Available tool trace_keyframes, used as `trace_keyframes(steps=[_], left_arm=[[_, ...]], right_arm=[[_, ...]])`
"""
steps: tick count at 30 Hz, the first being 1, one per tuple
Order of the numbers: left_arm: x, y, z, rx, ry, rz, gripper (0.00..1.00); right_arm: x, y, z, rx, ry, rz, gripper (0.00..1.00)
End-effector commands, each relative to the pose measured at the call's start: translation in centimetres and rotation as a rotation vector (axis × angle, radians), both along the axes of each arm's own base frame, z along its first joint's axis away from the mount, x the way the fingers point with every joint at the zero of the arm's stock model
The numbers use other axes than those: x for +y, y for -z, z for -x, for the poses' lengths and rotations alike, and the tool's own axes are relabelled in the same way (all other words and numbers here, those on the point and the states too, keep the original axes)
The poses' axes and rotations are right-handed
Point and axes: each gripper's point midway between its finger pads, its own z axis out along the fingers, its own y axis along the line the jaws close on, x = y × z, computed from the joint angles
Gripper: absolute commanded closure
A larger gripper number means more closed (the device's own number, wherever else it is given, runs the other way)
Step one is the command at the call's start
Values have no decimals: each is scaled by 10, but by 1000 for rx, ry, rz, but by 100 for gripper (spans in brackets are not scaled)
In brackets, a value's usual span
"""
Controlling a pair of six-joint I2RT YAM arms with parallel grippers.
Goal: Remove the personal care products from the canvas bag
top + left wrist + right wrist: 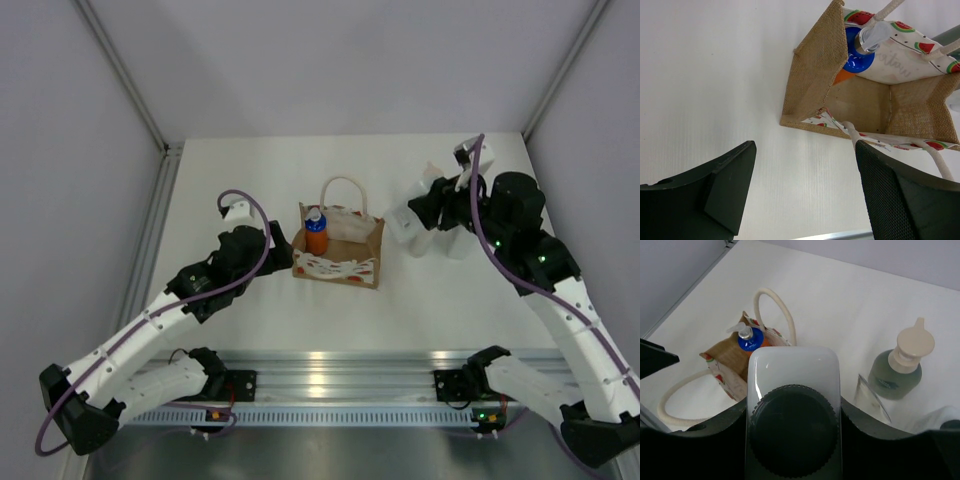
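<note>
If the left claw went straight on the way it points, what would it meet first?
Most likely the canvas bag: its burlap side wall lies straight ahead of the open left claw, though depth is unclear.

There was one canvas bag (340,262), and it carried two cream looped handles (763,291). Three bottles could be counted for certain: one orange bottle with a blue top (316,238), one grey-green bottle with a beige pump (895,375) and one white bottle with a dark cap (794,385). One further white shape (940,420) at the right wrist view's edge was too cut off to identify. Two arms (170,320) were in view.
</note>
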Motion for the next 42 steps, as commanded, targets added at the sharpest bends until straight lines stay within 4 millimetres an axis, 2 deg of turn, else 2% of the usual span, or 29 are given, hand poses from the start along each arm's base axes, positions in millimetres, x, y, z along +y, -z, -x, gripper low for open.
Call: trace_keyframes(steps=[1,3,4,6,7,9,14,19,25,30,33,34,38,39,40,42], left_arm=[[0,-3,1,-6,-4,23,15],[-1,-3,1,-4,0,25,15],[-2,-4,1,-5,0,28,15],[-3,-6,1,-8,3,32,15],[-3,-6,1,-8,5,32,15],[-3,-10,2,-15,7,41,15],[-3,-16,3,-29,12,56,14],[-2,-17,4,-32,19,51,13],[-4,-17,3,-29,26,54,12],[-6,-17,4,-26,32,55,12],[-5,-17,3,-27,30,51,12],[-5,-17,3,-28,30,52,12],[-4,-17,3,-30,32,42,12],[-4,-16,3,-30,32,42,12],[-4,-15,3,-28,30,41,12],[-3,-14,3,-25,26,39,11]], right_arm=[[-16,-24,8,-103,60,-40,100],[-25,-22,14,-112,90,-36,100],[-27,-10,16,-85,100,-18,100],[-37,-1,17,-76,145,-3,100],[-39,11,18,-55,153,12,100],[-45,22,18,-42,188,22,100],[-49,78,15,61,209,85,100],[-65,111,6,97,295,169,100],[-76,126,-2,107,370,197,100],[-85,135,-8,89,461,146,100],[-93,144,-12,72,528,118,100],[-98,153,-11,77,553,128,100],[-100,162,-14,77,578,114,100],[-99,164,-13,83,577,115,97],[-98,166,-13,91,572,116,85],[-98,168,-12,93,572,113,67]])
